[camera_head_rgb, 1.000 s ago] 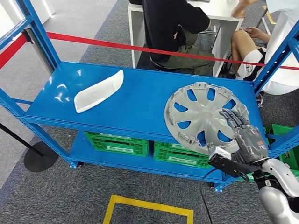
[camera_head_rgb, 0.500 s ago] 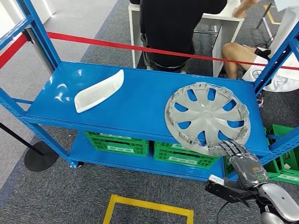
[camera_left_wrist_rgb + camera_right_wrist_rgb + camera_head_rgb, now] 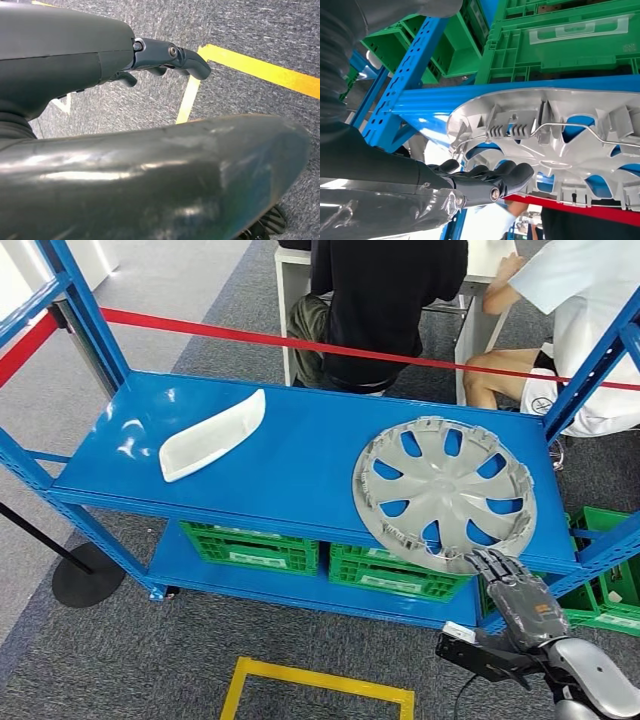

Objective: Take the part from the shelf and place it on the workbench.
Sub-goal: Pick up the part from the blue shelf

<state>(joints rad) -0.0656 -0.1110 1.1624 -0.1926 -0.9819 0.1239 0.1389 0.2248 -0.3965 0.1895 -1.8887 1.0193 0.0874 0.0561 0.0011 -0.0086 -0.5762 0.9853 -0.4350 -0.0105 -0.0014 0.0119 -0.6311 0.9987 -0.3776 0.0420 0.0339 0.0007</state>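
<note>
A grey hubcap lies on the blue shelf at the right, its near rim overhanging the front edge. A white curved part lies on the shelf's left side. My right hand is just below and in front of the hubcap's near rim, fingers stretched out and holding nothing. The right wrist view shows the hubcap's ribbed underside with the fingertips close under its rim; I cannot tell whether they touch. My left hand hangs over the floor with nothing in it.
Green crates sit on the lower shelf level, with another green crate at the right. A red tape runs behind the shelf, with people seated at a white table beyond. Yellow floor marking lies in front. Blue uprights frame the shelf.
My right hand has dropped from above the hubcap's right part to below its near rim in front of the shelf. The people behind have shifted; the hubcap and white part have not moved.
</note>
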